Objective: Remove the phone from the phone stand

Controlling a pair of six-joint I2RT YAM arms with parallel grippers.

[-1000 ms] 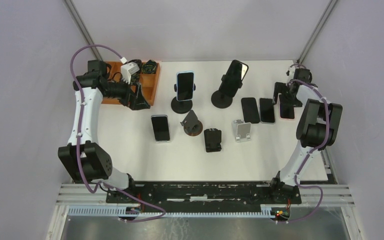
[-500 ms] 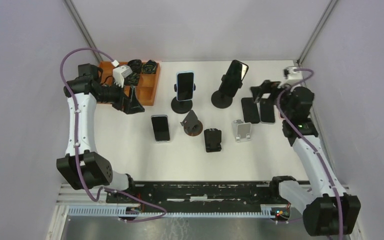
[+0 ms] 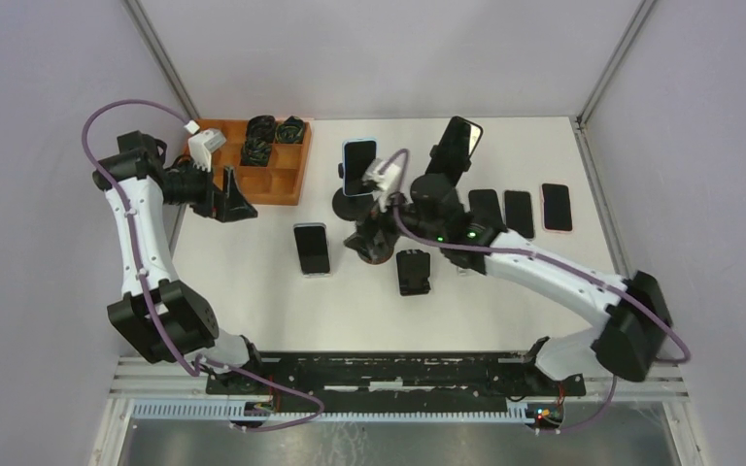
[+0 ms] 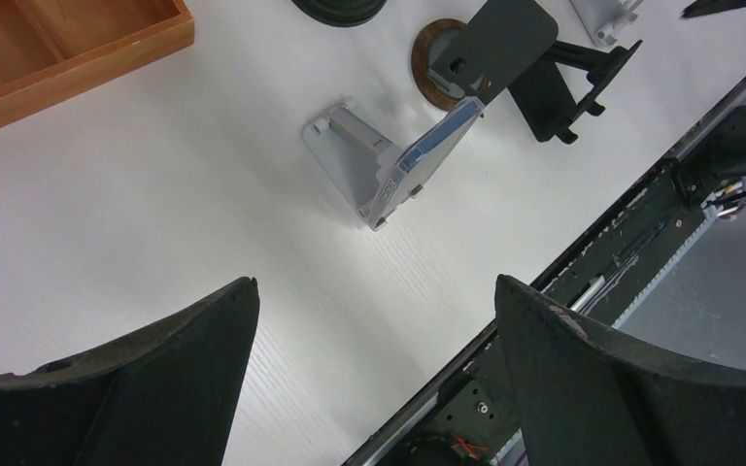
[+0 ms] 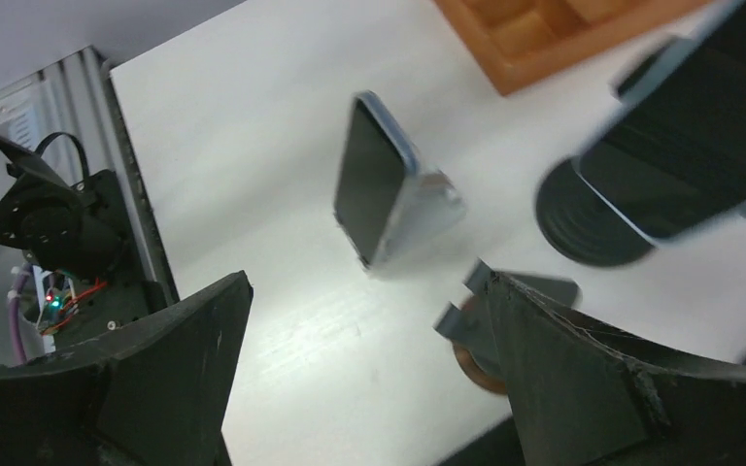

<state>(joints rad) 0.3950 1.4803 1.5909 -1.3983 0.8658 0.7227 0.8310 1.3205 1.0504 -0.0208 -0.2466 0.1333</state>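
Note:
A phone (image 3: 311, 249) leans on a small silver stand at centre left; it also shows in the left wrist view (image 4: 425, 155) and the right wrist view (image 5: 371, 189). A blue-edged phone (image 3: 357, 166) stands clamped on a round-base stand, and a black phone (image 3: 459, 139) sits on a tall black stand. My right gripper (image 3: 361, 240) is open and empty above the table, right of the leaning phone (image 5: 366, 282). My left gripper (image 3: 238, 204) is open and empty by the orange tray, with the leaning phone ahead of it (image 4: 374, 283).
An orange wooden tray (image 3: 277, 184) with cables sits at the back left. An empty dark stand with a brown base (image 4: 466, 58) and a black stand (image 3: 413, 272) lie near the right gripper. Three loose phones (image 3: 518, 213) lie flat at the right.
My right arm has swung from the far right edge across to the table's centre, over the dark stand. My left gripper has drawn back to the left, off the tray.

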